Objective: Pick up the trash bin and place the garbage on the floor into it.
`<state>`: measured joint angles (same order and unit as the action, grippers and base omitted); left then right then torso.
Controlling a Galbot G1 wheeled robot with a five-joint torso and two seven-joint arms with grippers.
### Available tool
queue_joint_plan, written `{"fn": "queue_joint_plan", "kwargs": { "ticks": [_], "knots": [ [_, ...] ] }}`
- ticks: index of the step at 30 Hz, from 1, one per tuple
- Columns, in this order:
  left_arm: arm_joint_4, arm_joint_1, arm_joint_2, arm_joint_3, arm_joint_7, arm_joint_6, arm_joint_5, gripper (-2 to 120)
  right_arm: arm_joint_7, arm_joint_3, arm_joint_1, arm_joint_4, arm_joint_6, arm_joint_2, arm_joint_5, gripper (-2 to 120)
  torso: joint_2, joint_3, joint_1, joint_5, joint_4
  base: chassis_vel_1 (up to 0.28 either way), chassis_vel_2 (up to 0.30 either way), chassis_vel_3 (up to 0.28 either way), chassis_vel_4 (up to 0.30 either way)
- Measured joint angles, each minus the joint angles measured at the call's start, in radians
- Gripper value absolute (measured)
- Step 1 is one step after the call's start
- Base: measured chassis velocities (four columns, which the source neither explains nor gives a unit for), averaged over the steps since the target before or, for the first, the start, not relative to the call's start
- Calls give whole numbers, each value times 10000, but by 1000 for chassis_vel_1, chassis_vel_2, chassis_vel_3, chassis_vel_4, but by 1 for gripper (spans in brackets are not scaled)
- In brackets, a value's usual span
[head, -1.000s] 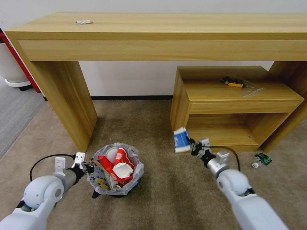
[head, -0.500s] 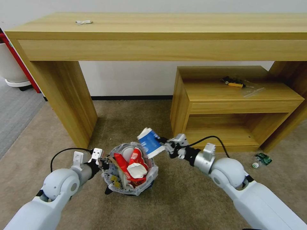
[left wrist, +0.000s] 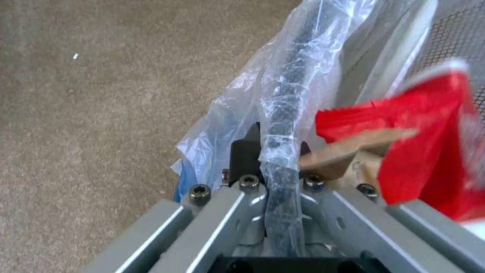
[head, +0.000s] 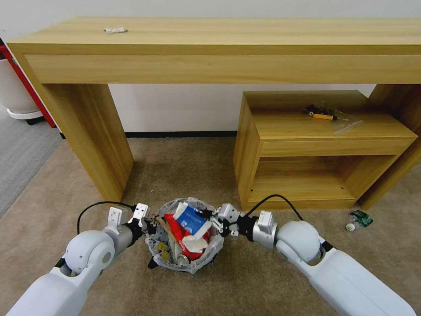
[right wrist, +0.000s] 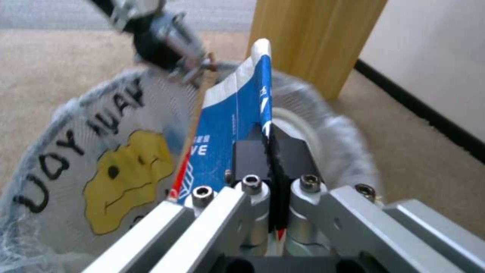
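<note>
White rounded arms end in silver wrists, black looping cables, and screw-studded grey metal claws with black pads.

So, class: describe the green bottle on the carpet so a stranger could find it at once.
Start at the low wooden cabinet under the long desk. By its right foot, on the beige carpet, lies the small crushed green plastic bottle, the one piece of litter outside the bin.

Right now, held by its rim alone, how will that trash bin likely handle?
Probably light: the left gripper holds the trash bin off the carpet by its rim. It may tilt, gripped at one side. The crinkled liner under the jaws could slip.
</note>
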<state>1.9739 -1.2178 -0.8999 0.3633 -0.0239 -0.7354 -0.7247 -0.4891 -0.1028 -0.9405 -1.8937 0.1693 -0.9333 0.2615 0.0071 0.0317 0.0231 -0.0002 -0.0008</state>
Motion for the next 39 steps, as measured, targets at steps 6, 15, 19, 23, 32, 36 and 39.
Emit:
{"fn": "queue_joint_plan", "kwargs": {
  "ticks": [6, 15, 19, 23, 32, 36, 39],
  "knots": [
    [79, 15, 0, -54, 92, 0, -85, 0, 156, -363, -21, 223, -24, -261, -293, 0, 1, -1, 0, 0, 1, 0, 0, 0, 0],
    [177, -186, 10, 218, 93, 0, -127, 0, 1088, -682, -23, 359, 25, -441, -377, 28, 1, 0, 0, 0, 1, 0, 0, 0, 0],
    [215, -327, 88, 398, 75, 0, -177, 0, 1035, -476, -25, 205, -127, -424, -346, 41, 1, -1, 0, -1, 1, 0, 0, 0, 0],
    [218, -469, 99, 569, 60, 0, -185, 0, 1292, -252, -92, -181, -134, -400, -22, 56, 0, -1, 0, 0, 1, 0, 0, 0, 0],
    [67, -925, -122, 1242, 55, 0, -154, 0, 3173, 1244, -871, -645, -111, -402, 902, 89, 1, -1, 0, 0, 2, 0, 0, 0, 0],
    [43, -1179, -284, 1502, -15, 1, 26, 0, 3249, 2768, -1794, -243, -355, -557, 756, 100, 1, -2, 0, 1, 2, 0, 0, 0, 0],
    [37, -1295, -413, 1575, -72, 0, 153, 0, 3325, 3821, -2677, 162, -545, -772, 543, 100, 1, -1, 0, 3, -1, 0, 0, 0, 0]
  ]
}}
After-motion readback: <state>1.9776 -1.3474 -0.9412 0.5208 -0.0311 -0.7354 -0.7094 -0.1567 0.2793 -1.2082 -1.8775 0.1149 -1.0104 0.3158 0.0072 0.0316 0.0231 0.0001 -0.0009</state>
